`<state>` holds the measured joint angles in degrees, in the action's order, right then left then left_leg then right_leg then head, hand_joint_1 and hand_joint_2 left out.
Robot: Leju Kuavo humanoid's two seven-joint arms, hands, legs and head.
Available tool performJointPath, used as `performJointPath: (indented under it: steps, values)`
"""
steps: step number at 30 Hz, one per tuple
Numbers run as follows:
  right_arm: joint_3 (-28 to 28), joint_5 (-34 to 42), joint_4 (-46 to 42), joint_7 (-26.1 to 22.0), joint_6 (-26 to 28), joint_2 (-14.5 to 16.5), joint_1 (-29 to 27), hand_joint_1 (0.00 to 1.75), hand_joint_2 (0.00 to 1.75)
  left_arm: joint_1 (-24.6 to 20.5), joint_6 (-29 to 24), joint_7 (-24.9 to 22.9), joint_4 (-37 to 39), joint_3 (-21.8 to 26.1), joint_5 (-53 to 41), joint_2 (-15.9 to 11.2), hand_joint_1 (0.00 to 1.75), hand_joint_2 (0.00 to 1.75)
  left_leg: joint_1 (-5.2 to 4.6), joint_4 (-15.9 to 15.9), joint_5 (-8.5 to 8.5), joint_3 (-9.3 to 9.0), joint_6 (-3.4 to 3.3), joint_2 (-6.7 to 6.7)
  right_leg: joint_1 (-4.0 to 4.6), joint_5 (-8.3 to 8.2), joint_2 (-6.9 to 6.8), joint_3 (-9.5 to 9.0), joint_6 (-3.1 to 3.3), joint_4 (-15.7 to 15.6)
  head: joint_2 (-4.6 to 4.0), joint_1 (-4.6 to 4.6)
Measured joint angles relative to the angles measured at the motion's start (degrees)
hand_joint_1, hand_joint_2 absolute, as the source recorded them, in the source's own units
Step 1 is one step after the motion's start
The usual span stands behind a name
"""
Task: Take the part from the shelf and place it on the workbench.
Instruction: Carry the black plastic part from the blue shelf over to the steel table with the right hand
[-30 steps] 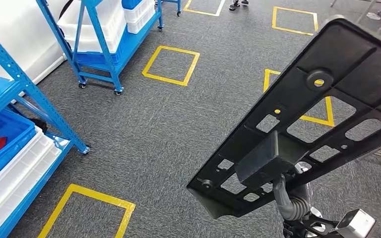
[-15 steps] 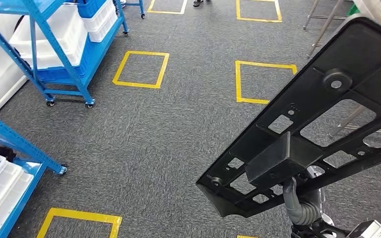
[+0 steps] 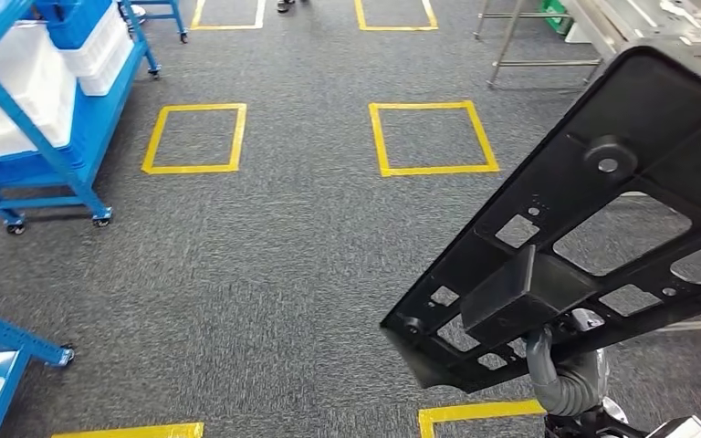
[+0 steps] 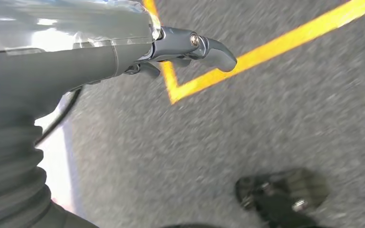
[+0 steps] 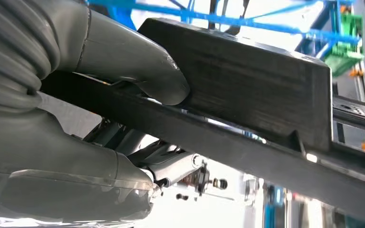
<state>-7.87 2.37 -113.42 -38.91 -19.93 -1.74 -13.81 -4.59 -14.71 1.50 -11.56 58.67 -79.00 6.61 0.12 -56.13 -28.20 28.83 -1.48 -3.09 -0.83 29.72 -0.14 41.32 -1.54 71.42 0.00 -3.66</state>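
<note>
A blue wheeled shelf (image 3: 32, 109) holding white bins (image 3: 96, 50) stands at ten o'clock on grey carpet (image 3: 265, 265) marked with yellow tape squares (image 3: 196, 137). The left robot hand (image 4: 190, 47) hangs over the floor, fingers slightly curled, grasping nothing. At four o'clock the right robot hand (image 5: 138, 71) clasps the black perforated part (image 3: 593, 228), thumb pressed against its raised block; a metal-legged counter (image 3: 621, 23) stands at one o'clock.

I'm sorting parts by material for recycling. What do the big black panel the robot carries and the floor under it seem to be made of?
The black panel looks like moulded plastic with a matte finish: uniform black, with moulded cut-outs, ribs and bosses; painted metal can't be excluded. The floor looks like grey speckled low-pile carpet, marked with glossy yellow tape squares.
</note>
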Motion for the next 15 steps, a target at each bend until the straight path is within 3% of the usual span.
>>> performJointPath:
  steps: [2,4,6,7,9,11,13,14,15]
  values:
    - [-0.66,0.53,0.39,-0.19,0.37,0.01,0.35,1.75,1.75,-0.21,-0.27,1.13,-0.01,-0.02,-0.37,-0.39,0.00,1.75,-0.17,-0.01,-0.40,-0.47,0.39,-1.18,0.26,-3.27,-2.14,-4.70,0.38,-8.44,0.00,0.00]
    - [-0.99,0.76,0.80,-0.54,0.92,0.03,0.73,1.75,1.75,-0.46,-0.16,1.62,-0.02,-0.07,-0.70,-0.85,0.00,1.75,-0.40,-0.03,-0.80,-0.85,0.95,-2.13,0.76,-4.23,-3.52,-7.14,1.17,-13.03,0.00,-0.01]
    - [-1.02,0.36,1.16,-0.81,1.74,0.10,0.79,1.75,1.75,-0.82,0.27,1.85,-0.03,-0.08,-0.70,-1.21,0.00,1.75,-0.48,0.06,-1.09,-1.22,1.55,-3.11,0.98,-4.09,-2.58,-7.08,1.93,-13.30,0.00,-0.01]
    - [-1.01,-0.11,1.30,-0.87,2.15,0.26,0.77,1.75,1.75,-1.02,0.57,1.84,-0.04,-0.09,-0.70,-1.31,0.00,1.75,-0.40,-0.09,-1.37,-1.39,1.88,-2.96,0.88,-4.14,-2.00,-7.17,2.24,-13.48,0.00,-0.01]
    - [-0.85,-1.16,1.49,-0.87,2.65,0.72,1.19,1.75,1.75,-1.23,1.14,1.55,-0.07,-0.10,-0.70,-1.43,0.00,1.75,-0.21,-2.88,-3.29,-0.38,2.38,-0.72,0.55,-4.33,-0.81,-7.42,2.96,-13.89,0.00,-0.02]
    - [-0.50,-1.74,1.64,-0.68,2.84,1.09,1.94,1.75,1.75,-1.08,1.62,1.06,-0.07,-0.10,-0.74,-1.42,0.00,1.75,0.00,-10.26,-6.93,3.28,2.57,2.02,0.52,-4.39,0.41,-7.47,3.41,-13.96,0.00,-0.02]
    - [-0.25,-1.94,1.89,-0.29,3.24,1.22,2.45,1.75,1.75,-0.69,2.12,0.62,-0.07,-0.11,-0.81,-1.23,0.00,1.75,0.03,-17.12,-8.90,7.14,2.62,2.61,0.66,-4.37,1.93,-7.48,3.53,-13.90,0.00,-0.02]
    - [-0.20,-1.82,1.99,-0.06,3.41,1.24,2.57,1.75,1.75,-0.49,2.36,0.49,-0.07,-0.12,-0.83,-1.07,0.00,1.75,0.03,-17.73,-8.13,7.89,2.55,2.66,0.70,-4.35,2.74,-7.54,3.52,-13.85,0.00,-0.02]
    - [-0.19,-1.63,2.07,0.12,3.52,1.24,2.64,1.75,1.75,-0.36,2.51,0.45,-0.07,-0.12,-0.82,-0.89,0.00,1.75,0.03,-15.90,-6.23,7.51,2.42,2.81,0.72,-4.33,3.53,-7.63,3.49,-13.80,0.00,-0.02]
